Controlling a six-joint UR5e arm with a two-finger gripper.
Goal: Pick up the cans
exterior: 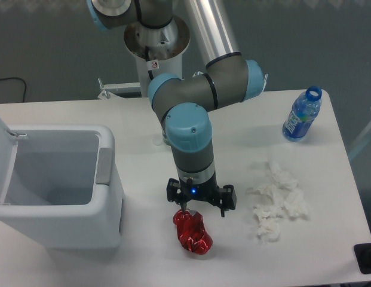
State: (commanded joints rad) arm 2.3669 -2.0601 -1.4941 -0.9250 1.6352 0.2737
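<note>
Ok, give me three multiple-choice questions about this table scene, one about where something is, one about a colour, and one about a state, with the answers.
1. Where is the bottle?
A. far right corner of the table
B. inside the bin
C. beside the can

2. What colour is the crushed can?
A. green
B. red
C. silver

3. How is the bin?
A. lid shut
B. tipped over
C. lid open

Answers: 1 A, it stands near the table's far right edge. 2 B, shiny red metal below the gripper. 3 C, its hollow inside shows.

One red can (192, 232); one bottle (301, 115); one bin (60, 186); tissue pile (276, 200), count unclear.
</note>
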